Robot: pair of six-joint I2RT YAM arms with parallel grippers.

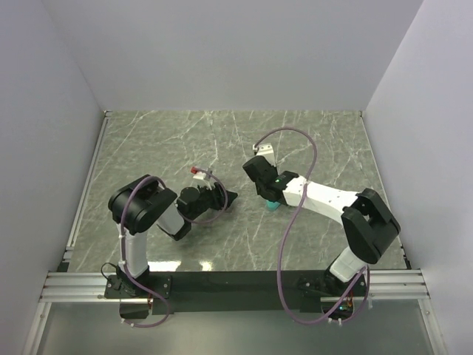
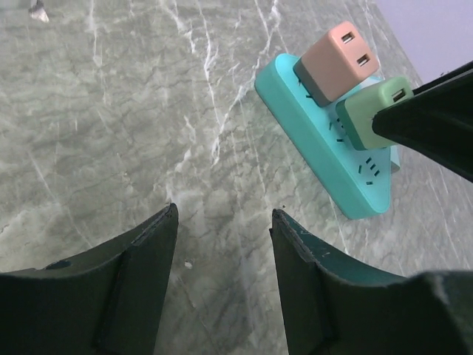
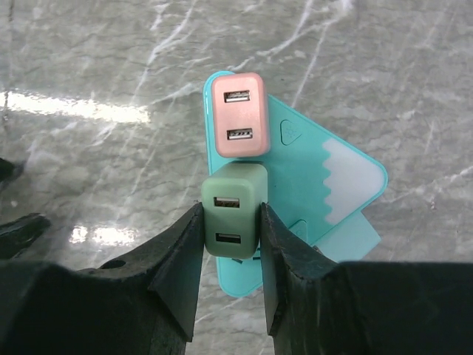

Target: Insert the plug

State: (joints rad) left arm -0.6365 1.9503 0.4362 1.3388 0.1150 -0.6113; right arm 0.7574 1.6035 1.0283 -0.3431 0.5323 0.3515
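The right pincer (image 3: 230,216) grips the green plug (image 3: 235,194); push it straight down into the strip (image 3: 295,166), no tilting, while the left pincer (image 2: 223,214) hangs open and empty.

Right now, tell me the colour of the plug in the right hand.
The plug is pale green; the right wrist view shows it best.

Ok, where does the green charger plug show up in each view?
Right wrist: green charger plug at centre, pinched by the right hand.
Left wrist: upper right, just below the pink plug.
Top external: not visible, hidden under the right hand.
Shared landmark: the teal power strip beneath it.
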